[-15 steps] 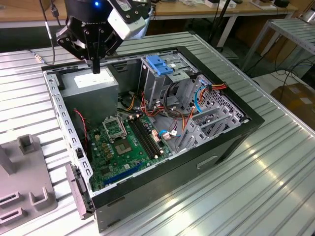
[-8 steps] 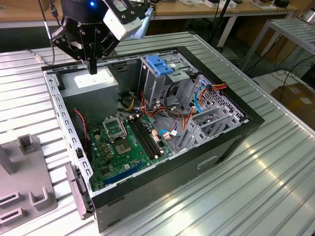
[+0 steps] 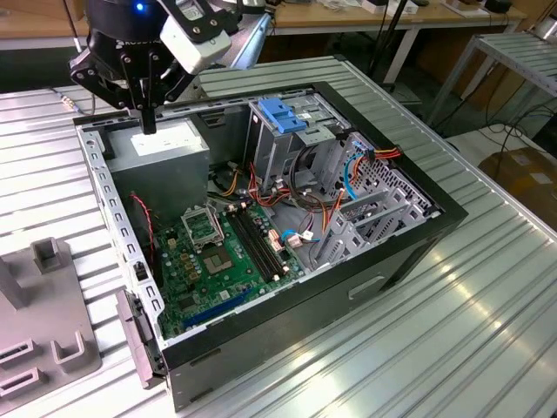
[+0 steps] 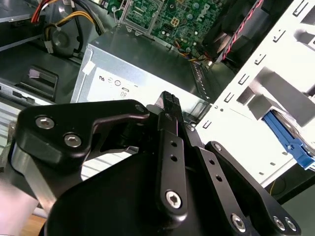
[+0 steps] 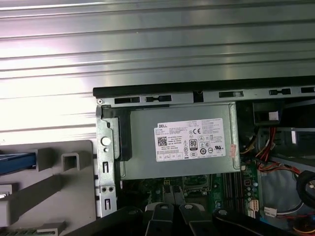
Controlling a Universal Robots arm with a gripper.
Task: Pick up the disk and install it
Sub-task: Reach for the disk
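Showing an open computer case (image 3: 287, 348) lying on its side on a ribbed metal table (image 3: 452, 331), insides facing up. Finding the claw (image 3: 149, 122) hanging over the case's far corner at the exterior view's left, pointing straight down, tips just above the flat top of the power supply (image 3: 174, 150) and not visibly touching it. Seeing its fingers pressed together, gripping nothing. Finding the disk (image 5: 17, 162) outside the case, sitting in a slot of a grey holder (image 5: 74, 206) just beside the case's perforated side wall (image 3: 109, 209); catching its blue edge in the first wrist view. Noting that wall's rim standing between claw and disk. Seeing open air round the claw above the rim line. Inside, seeing the power supply sitting tight in its corner, a green board (image 3: 226, 252) lying low on the case floor, and a tall cage (image 3: 283, 113) with a blue handle rising toward the exterior view's right, well apart from the claw, red and orange cables (image 3: 233, 185) crowding the gap beside it.
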